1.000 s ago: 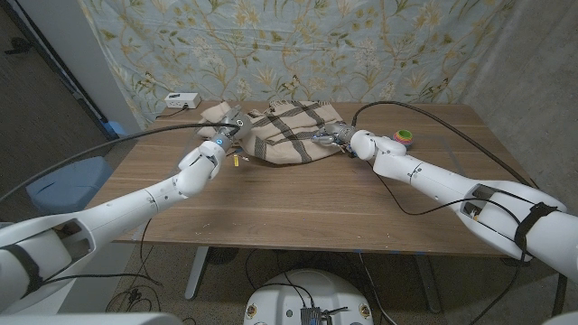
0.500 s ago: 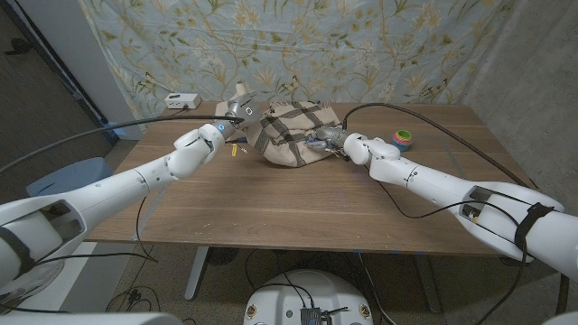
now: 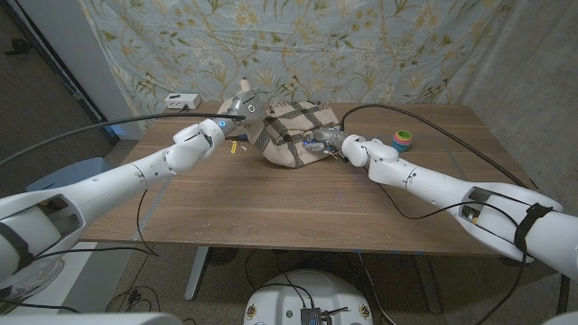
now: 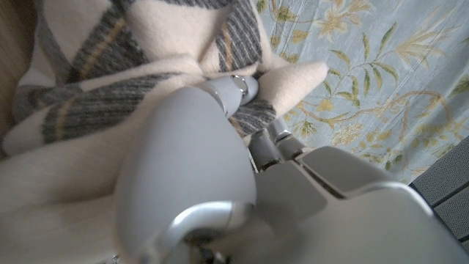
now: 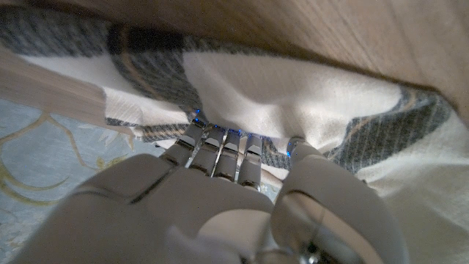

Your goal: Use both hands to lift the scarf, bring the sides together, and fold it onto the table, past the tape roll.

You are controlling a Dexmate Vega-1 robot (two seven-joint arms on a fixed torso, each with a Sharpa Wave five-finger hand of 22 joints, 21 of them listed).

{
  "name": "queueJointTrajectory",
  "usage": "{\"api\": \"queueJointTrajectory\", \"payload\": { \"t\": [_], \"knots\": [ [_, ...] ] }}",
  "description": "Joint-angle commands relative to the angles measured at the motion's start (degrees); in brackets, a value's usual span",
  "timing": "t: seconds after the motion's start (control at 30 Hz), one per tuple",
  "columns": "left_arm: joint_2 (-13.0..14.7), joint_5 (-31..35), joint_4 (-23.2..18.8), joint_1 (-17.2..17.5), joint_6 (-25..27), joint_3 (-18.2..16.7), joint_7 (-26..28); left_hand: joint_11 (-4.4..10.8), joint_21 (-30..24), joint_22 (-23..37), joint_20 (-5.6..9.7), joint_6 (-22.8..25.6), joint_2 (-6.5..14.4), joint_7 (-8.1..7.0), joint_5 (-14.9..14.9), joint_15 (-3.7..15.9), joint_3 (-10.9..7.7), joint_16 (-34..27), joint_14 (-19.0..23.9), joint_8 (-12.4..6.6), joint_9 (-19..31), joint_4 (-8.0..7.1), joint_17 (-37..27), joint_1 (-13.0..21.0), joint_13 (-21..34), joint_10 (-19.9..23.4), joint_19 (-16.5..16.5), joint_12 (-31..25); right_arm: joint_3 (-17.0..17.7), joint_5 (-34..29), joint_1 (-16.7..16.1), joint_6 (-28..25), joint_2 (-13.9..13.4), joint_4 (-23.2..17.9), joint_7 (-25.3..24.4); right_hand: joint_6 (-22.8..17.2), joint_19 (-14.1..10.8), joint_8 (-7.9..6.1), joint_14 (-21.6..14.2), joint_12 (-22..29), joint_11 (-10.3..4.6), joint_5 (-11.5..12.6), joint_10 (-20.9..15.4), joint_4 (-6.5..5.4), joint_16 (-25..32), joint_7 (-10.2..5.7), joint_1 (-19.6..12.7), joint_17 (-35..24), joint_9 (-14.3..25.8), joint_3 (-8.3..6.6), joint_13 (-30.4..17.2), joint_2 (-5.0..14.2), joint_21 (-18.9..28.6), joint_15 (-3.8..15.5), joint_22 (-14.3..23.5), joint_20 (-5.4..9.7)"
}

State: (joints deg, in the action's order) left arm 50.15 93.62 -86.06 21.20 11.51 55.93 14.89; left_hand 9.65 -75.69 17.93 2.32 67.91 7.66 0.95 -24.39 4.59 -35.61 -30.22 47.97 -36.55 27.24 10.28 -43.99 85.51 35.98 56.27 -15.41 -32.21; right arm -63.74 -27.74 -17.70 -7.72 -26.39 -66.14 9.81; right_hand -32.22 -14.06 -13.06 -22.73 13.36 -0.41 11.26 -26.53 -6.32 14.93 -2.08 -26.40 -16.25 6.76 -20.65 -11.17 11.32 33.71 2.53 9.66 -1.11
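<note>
Fingers (image 4: 233, 88) of the left hand (image 3: 237, 112) are closed on a cream corner of the scarf (image 3: 293, 134), lifting it off the table (image 3: 307, 203) at the far edge; fingers (image 5: 220, 147) of the right hand (image 3: 327, 140) are curled into the scarf's right side, gripping the fabric. From the head view, the scarf sits bunched in a mound at the back middle of the wooden table, between both hands, with the tape roll (image 3: 402, 138) just behind the right arm. That view also shows a white box (image 3: 181, 100) at the back left and a small yellow object (image 3: 234, 148) near the left hand. Wrist views show the weave up close: soft cream cloth crossed by grey and tan plaid stripes.
</note>
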Motion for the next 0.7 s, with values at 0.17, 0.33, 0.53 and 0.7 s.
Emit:
{"api": "queueJointTrajectory", "payload": {
  "t": [0.17,0.33,0.53,0.7],
  "knots": [
    [-3.49,11.97,4.14,-13.96,-9.56,4.58,9.87,0.94,-2.71,-3.47,2.43,-1.64,-0.97,-0.12,1.06,7.90,-1.12,-1.37,6.60,-0.80,0.85,-0.14,-2.60,-0.62,4.48,-1.04,2.25,-0.40,-2.37,-5.29,-1.97,6.34,-0.05,-0.04,6.14,-0.43,-4.52,0.48,-2.21,-0.11,0.01,0.36,-0.62,-1.35,0.24,-0.02,1.51,-0.19,4.04,-0.87,-0.30,-0.77,-0.10,1.77,0.43,-0.60],
    [-5.05,12.22,5.26,-16.00,-9.22,5.46,11.14,0.93,-3.40,-4.18,2.50,-1.53,-0.89,-0.07,1.29,7.89,-1.27,-1.20,6.82,-0.95,0.79,-0.10,-3.09,-0.66,4.46,-0.70,2.46,-0.10,-2.50,-5.41,-2.02,7.34,0.48,1.19,6.03,-0.45,-4.57,0.54,-2.18,-0.18,0.13,0.38,-0.63,-1.42,0.18,0.01,1.62,-0.13,4.04,-0.96,-0.30,-0.82,-0.16,1.67,0.43,-0.52],
    [-6.78,12.12,7.28,-18.08,-8.56,6.62,12.03,0.86,-3.95,-4.66,2.46,-1.44,-0.82,-0.01,1.42,7.89,-1.44,-1.07,6.99,-1.08,0.78,-0.01,-3.47,-0.55,4.95,-0.63,2.63,-0.11,-2.83,-5.54,-1.88,8.02,1.17,2.59,6.26,-0.51,-4.59,0.62,-2.10,-0.27,0.10,0.40,-0.69,-1.51,0.09,0.04,1.77,-0.05,4.04,-1.12,-0.29,-0.87,-0.27,1.76,0.43,-0.46],
    [-8.65,11.74,9.93,-19.89,-8.02,8.08,13.52,0.85,-4.30,-4.97,2.46,-1.49,-0.86,0.06,1.51,7.90,-1.51,-0.97,7.08,-1.13,0.76,0.00,-3.71,-0.56,5.16,-0.64,2.73,-0.03,-2.76,-5.52,-1.89,7.95,1.41,3.00,6.12,-0.54,-4.61,0.68,-2.10,-0.33,0.04,0.41,-0.72,-1.54,0.04,0.00,1.83,0.01,4.03,-1.24,-0.29,-0.88,-0.33,1.74,0.43,-0.50]
  ]
}}
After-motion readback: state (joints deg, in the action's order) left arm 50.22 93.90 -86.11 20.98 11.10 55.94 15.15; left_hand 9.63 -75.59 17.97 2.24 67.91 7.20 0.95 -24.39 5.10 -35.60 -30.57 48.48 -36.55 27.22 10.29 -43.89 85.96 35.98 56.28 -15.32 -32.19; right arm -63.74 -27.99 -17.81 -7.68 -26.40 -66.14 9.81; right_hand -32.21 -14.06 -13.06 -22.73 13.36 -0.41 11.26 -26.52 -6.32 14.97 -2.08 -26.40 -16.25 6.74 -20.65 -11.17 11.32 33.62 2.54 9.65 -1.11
